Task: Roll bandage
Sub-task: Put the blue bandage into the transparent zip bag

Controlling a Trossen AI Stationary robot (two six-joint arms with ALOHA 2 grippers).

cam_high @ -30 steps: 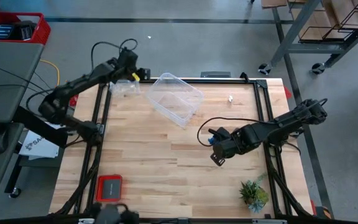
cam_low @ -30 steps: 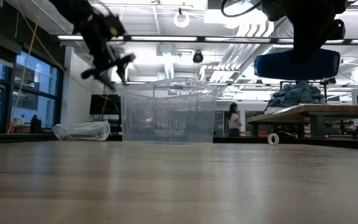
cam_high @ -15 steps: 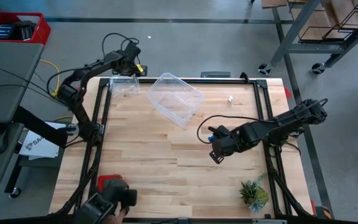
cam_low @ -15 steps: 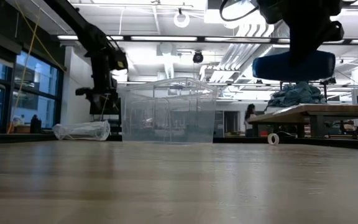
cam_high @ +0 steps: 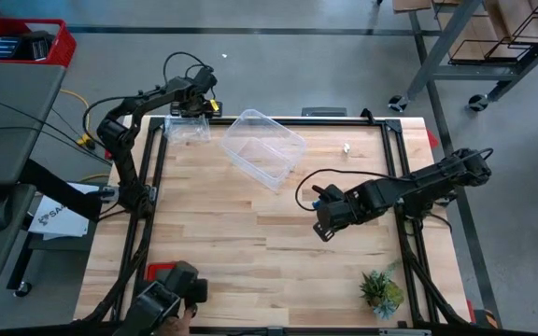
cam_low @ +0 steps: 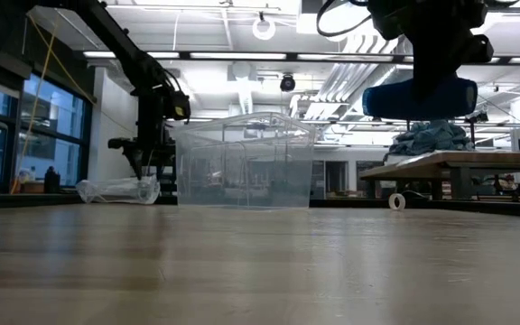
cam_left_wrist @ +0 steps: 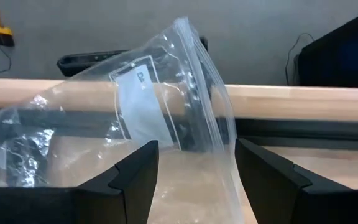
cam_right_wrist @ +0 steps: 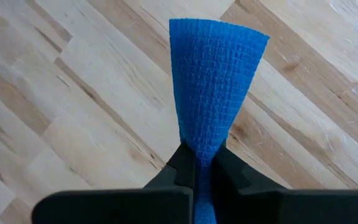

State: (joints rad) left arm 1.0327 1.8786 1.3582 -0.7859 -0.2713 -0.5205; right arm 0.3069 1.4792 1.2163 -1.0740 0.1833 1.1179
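Bandage (cam_right_wrist: 213, 87): bright blue fabric strip, pinched at its narrow end between the pressed-together fingers of the right claw (cam_right_wrist: 196, 167), fanning out beyond the fingertips above the wooden counter (cam_high: 250, 233). In the high view the right claw (cam_high: 323, 209) sits right of centre, the blue barely visible.

Left claw (cam_left_wrist: 194, 163): fingers about half open, at the upper left of the high view, straddling a clear plastic bag (cam_left_wrist: 135, 118) on the counter's far edge.

Clear plastic tub (cam_high: 263, 147): upper centre, apart from both claws.
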